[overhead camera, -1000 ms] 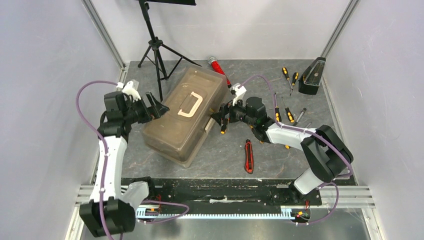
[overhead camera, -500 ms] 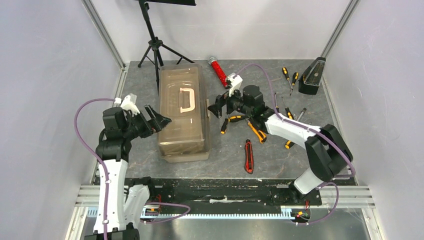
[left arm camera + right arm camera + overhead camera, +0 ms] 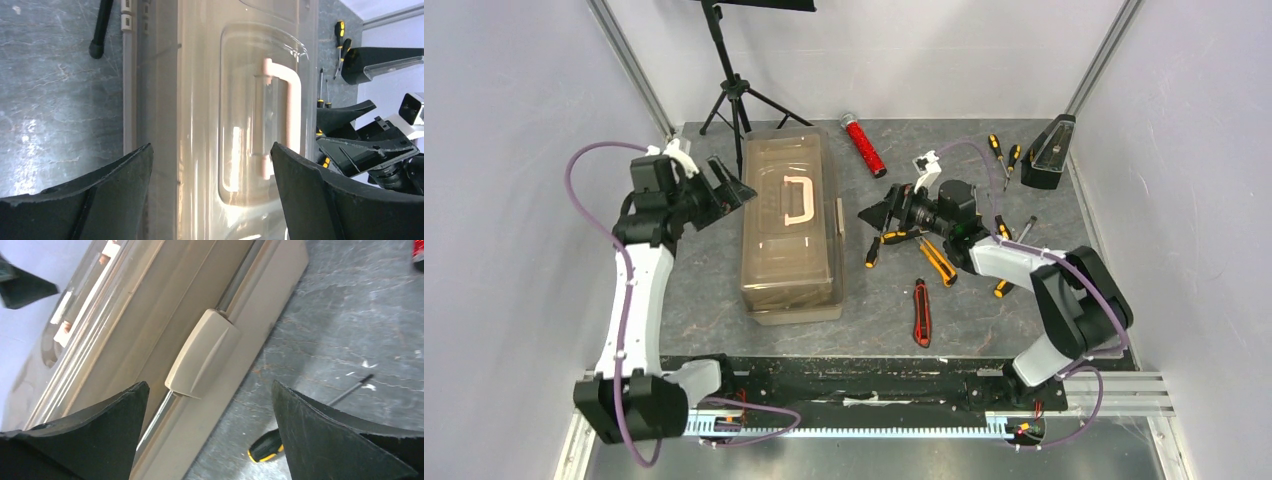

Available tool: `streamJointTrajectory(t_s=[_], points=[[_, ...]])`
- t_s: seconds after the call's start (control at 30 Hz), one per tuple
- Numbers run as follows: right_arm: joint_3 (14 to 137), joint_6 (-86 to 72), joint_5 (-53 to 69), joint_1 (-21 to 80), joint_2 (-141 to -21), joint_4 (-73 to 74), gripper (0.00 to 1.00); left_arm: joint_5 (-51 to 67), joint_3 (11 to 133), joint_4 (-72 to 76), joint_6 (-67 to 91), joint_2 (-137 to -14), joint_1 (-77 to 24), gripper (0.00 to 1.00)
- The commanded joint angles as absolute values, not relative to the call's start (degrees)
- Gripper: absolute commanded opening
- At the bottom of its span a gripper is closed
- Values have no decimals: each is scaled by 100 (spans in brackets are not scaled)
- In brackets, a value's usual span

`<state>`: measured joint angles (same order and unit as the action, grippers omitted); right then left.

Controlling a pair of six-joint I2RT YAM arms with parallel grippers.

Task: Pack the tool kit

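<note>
Left arm (image 3: 629, 290) is standing tall off its base, forearm angling inward at the top. Left gripper (image 3: 729, 192) is pointing right, jaws spreading wide, holding nothing. Right arm (image 3: 1014, 262) is folding low, forearm reaching left. Right gripper (image 3: 876, 208) is facing left toward the other, jaws gaping wide, gripping nothing.
</note>
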<state>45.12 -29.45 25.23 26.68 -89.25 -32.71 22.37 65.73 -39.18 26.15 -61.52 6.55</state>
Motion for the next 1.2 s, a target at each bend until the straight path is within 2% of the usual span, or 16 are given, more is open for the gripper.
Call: streamJointTrajectory(t_s=[0.0, 0.23, 0.43, 0.77, 0.93, 1.17], points=[[4482, -4039, 3103, 2632, -9321, -4548, 95, 2070, 6875, -3265, 2875, -6710, 374, 93], [4736, -4791, 3331, 2627, -10084, -5131, 92, 1390, 6770, -3065, 2566, -7540, 90, 93], [4895, -5450, 3535, 2637, -10688, -5701, 90, 1218, 6386, -2900, 2289, -7698, 88, 88], [5077, -7324, 3867, 2764, -11778, -8104, 88, 1737, 5726, -2693, 2261, -7529, 466, 71], [5288, -7202, 3832, 2900, -11971, -7933, 87, 2430, 5367, -2469, 2537, -7590, 945, 70], [5483, -7222, 3841, 3041, -12229, -7804, 87, 2730, 5317, -2462, 2601, -7734, 1074, 71]])
